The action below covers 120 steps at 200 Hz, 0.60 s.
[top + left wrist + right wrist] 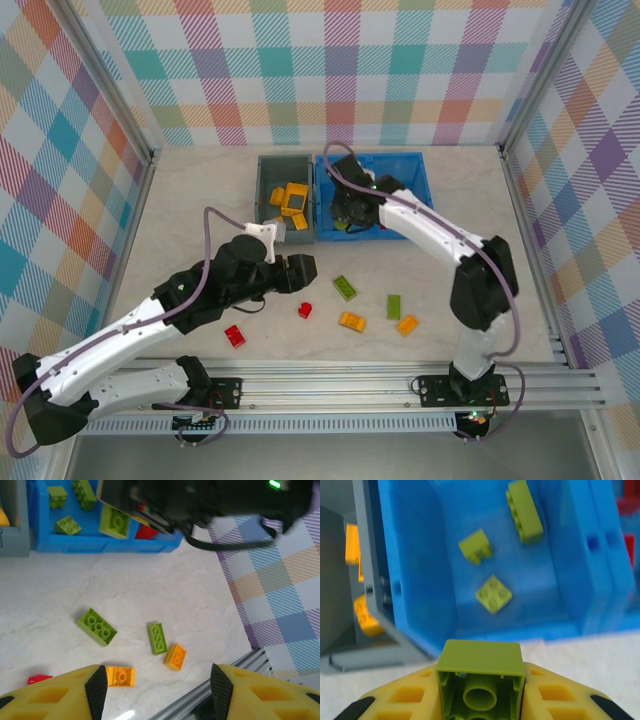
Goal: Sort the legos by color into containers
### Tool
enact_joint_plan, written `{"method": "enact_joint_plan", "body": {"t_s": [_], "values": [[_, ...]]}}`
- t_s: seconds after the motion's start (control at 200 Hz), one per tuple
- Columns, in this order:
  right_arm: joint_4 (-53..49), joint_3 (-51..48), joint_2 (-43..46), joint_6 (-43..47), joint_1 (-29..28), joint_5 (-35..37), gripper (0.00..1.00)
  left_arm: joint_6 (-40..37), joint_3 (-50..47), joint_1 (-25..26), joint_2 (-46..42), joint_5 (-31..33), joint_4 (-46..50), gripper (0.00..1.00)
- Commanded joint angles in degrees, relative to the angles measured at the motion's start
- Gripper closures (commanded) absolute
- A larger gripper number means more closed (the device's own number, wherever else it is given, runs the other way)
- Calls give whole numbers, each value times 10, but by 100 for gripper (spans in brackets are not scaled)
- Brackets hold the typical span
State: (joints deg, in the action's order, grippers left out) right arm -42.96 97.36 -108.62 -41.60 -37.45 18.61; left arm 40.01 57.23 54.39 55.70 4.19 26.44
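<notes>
Right gripper (480,700): fingers clamped on a lime green brick (480,672), hollow underside toward the wrist camera. It is held above the near wall of the blue bin (415,580). Just ahead is the green compartment, with three green legos (493,595) lying in it. Red pieces sit in the next compartment, past the divider. The grey bin (335,610) beside it holds yellow-orange ones.

Step in hand, as judged: drop this brick in with the greens. To do it well, the gripper should carry it a bit further over the compartment floor, clear of the near wall and off the divider. It should then part the fingers low so the brick doesn't bounce into the red side or onto the table (150,580).

Left gripper (158,690): fingers apart, nothing between them, hovering over the loose legos (97,626). By the top view these are two green, two orange and two red.
</notes>
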Motion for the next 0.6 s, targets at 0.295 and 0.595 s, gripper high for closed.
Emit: {"method": "enact_joint_plan", "body": {"t_s": [0.295, 0.595], "values": [[-98, 192, -211, 134, 56, 2, 71, -13, 2, 23, 21, 7, -17, 41], [-112, 219, -210, 130, 48, 1, 43, -10, -5, 26, 21, 10, -10, 41]]}}
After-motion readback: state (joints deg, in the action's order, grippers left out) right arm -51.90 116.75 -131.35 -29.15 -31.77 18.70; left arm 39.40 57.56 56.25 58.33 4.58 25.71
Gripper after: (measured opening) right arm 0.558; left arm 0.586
